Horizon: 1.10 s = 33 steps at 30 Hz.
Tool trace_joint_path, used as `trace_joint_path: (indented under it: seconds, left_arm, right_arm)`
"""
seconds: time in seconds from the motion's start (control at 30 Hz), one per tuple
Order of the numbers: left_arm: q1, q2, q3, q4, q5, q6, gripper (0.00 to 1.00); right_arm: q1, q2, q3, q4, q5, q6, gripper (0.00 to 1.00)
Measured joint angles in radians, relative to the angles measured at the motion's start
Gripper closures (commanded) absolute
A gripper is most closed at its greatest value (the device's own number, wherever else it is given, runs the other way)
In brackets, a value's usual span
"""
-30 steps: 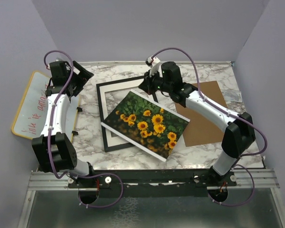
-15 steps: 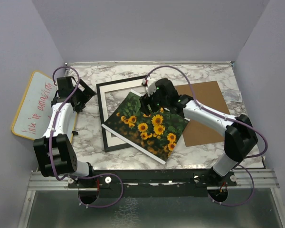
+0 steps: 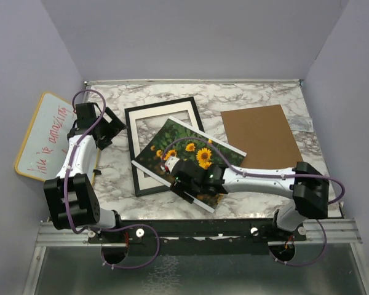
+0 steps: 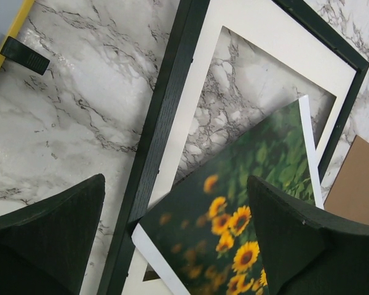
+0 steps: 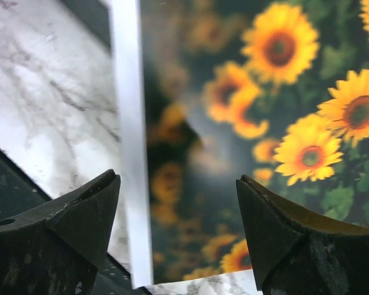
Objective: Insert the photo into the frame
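Plain grey walls close in a marble-patterned worktop (image 3: pixel 258 92) on three sides. The frame (image 3: pixel 160 104) lies flat on it, its long axis running from near to far, with a white mat (image 3: pixel 138 147) inside it. The left arm stands folded to the left of the frame, elbow high and forearm angled down. The left gripper (image 3: pixel 109 127) hangs just left of the frame and faces it, fingers spread wide with nothing between them; its wrist view looks down on the frame's left bar (image 4: pixel 163 117) and the mat (image 4: pixel 203 61). The right arm stretches low and nearly level from its base, right of the frame, leftward across the near half of the photo (image 3: pixel 197 144). The right gripper (image 3: pixel 176 178) sits over the photo's near-left part, by the frame's near-right corner. Its fingers are also spread and grip nothing: in the wrist view the right gripper (image 5: pixel 177 178) straddles the white edge strip and the sunflowers of the photo (image 5: pixel 295 123), and whether it touches the print cannot be told. The photo lies picture side up, skewed across the frame's whole width, its long axis running from far left to near right. It overlaps the right bar and spills onto the worktop to the right. A brown backing board (image 3: pixel 261 138) lies right of the frame, and a yellow-rimmed whiteboard (image 3: pixel 43 135) lies well to its left.
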Motion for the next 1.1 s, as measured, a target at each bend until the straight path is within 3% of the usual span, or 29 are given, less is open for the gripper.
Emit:
trace_joint_path:
  seconds: [0.2, 0.47, 0.63, 0.77, 0.93, 1.1]
  left_arm:
    - [0.0, -0.044, -0.041, -0.015, 0.004, 0.039, 0.02]
    - [0.0, -0.1, -0.095, -0.031, 0.0, 0.085, 0.02]
    - [0.0, -0.1, -0.095, -0.035, -0.005, 0.098, 0.02]
    - [0.0, -0.1, -0.095, -0.036, -0.015, 0.105, 0.02]
    - [0.0, -0.1, -0.093, -0.037, -0.015, 0.106, 0.02]
    - [0.0, -0.1, -0.093, -0.037, -0.015, 0.106, 0.02]
  right_arm:
    - [0.19, 0.201, 0.153, -0.185, 0.197, 0.168, 0.16]
    - [0.262, 0.367, 0.216, -0.38, 0.492, 0.387, 0.15]
    - [0.261, 0.43, 0.206, -0.424, 0.68, 0.428, 0.23]
    - [0.262, 0.446, 0.158, -0.396, 0.761, 0.414, 0.33]
    - [0.262, 0.454, 0.108, -0.332, 0.814, 0.342, 0.38]
    - [0.262, 0.463, 0.091, -0.272, 0.81, 0.286, 0.74]
